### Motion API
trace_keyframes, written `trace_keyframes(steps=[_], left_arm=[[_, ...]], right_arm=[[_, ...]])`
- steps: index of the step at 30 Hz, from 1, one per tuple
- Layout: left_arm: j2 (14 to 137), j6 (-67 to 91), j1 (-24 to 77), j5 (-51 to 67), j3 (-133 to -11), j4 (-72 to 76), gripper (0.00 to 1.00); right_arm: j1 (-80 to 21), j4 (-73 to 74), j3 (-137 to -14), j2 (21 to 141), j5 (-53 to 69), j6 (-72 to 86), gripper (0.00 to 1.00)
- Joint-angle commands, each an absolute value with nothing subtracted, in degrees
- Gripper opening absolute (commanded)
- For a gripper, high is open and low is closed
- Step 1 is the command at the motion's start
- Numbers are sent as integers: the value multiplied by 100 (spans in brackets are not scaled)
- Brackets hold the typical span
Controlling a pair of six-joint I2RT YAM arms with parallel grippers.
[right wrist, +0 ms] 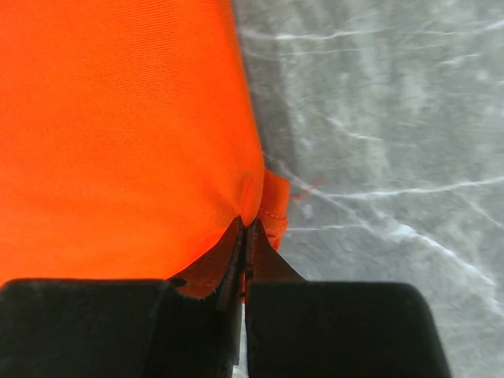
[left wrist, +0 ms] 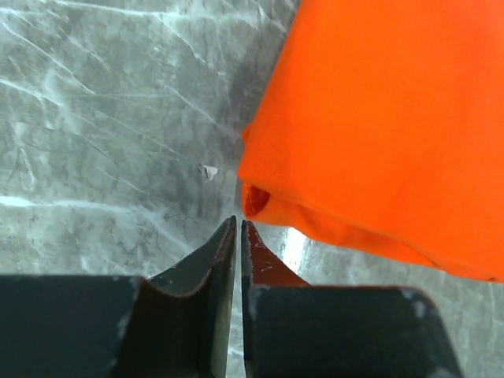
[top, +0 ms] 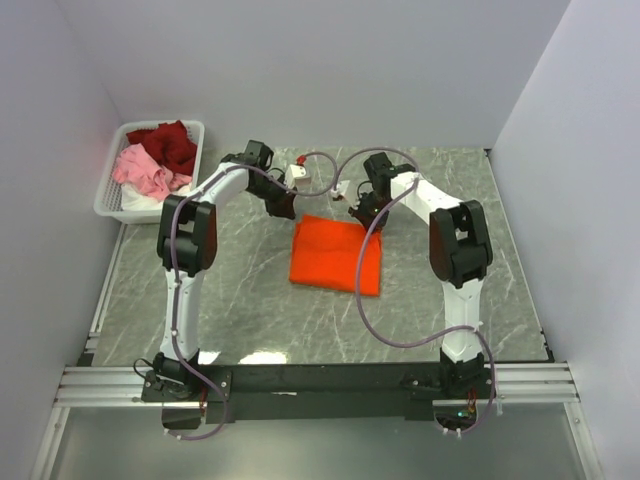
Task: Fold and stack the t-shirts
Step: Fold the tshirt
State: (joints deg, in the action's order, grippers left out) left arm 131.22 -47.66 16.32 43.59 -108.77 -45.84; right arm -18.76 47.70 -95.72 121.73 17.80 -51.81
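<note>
- Here, orange t-shirt: folded to a compact rectangle, flat at mid-table, w/ both grippers at its far edge (one per corner).
- left gripper: jaws a narrow slit apart, nothing between them. The shirt's folded corner lies just beyond the tips. Risk: a tip snags the loose lip of that corner on withdrawal and flips the top layer open.
- right gripper: closed on the opposite far corner, cloth pinched at the very tips. Risk: w/ one corner free and one held, any pull by this arm would skew the rectangle or drag it over the marble. Layers may also slide apart, esp. as the cloth is soft.
- Thin pinch (only a small tuck of fabric shows between the fingers): poss. slip-out mid-move, or only the upper ply caught, so the fold peels.
- Release risk: cloth may cling to the fingers and lift w/ them, leaving a raised, creased corner, i.e. a lumpy base for a stack.
- Other shirts, dark red shirt and pink shirt, sit heaped in the basket at far left, well apart from the fold. Reaching there, the left arm or its cable could sweep the folded piece (clearance cannot be judged from these views).
</note>
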Motion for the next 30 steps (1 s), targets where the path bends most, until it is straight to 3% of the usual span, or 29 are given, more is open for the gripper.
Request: trace_keyframes(steps=[1, 11, 17, 20, 21, 24, 30], left_arm=[[12834, -4342, 1608, 4692, -10979, -4334, 13], [11796, -3113, 1336, 5054, -9906, -3376, 33], [11409, -2611, 1152, 4887, -9528, -3076, 39], [11233, -2313, 1134, 4878, -9396, -3024, 42], [11189, -2207, 1134, 4913, -9326, -2989, 43], [11039, -1531, 1134, 5009, -9203, -2804, 48], [10364, 446, 1107, 5081, -8405, -2032, 63]], right_arm=[[-1802, 4351, -9624, 11681, 1670, -4992, 0], [-1889, 4175, -9730, 11513, 2118, -4439, 0], [-1925, 3490, -9527, 11768, 1969, -4140, 0], [-1934, 3340, -9712, 11961, 1505, -3764, 25], [-1916, 3244, -9738, 11953, 1416, -3718, 46], [-1785, 2998, -9721, 11629, 1248, -3437, 85], [-1696, 4057, -10458, 10768, 1476, -2059, 89]])
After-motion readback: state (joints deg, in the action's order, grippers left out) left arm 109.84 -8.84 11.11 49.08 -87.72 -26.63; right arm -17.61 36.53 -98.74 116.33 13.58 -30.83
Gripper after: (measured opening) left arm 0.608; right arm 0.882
